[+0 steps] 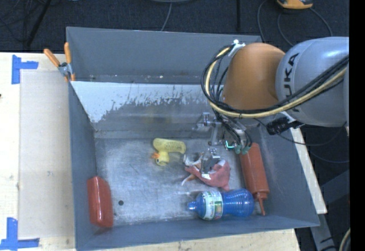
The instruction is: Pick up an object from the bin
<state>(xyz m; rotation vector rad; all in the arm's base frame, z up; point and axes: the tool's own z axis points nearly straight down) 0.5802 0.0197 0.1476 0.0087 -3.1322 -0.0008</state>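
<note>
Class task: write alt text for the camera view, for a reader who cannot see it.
The gripper hangs low in the grey bin, over a crumpled red thing at the lower right. A blue bottle lies below that, a yellow thing to its left, a red cylinder in the lower left corner.

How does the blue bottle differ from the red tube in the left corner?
The blue bottle has a pale label; the red tube is plain. The bottle lies along the near wall, the tube along the left wall. The bottle sits beside a rag; the tube lies alone. Both lie on their sides.
</note>
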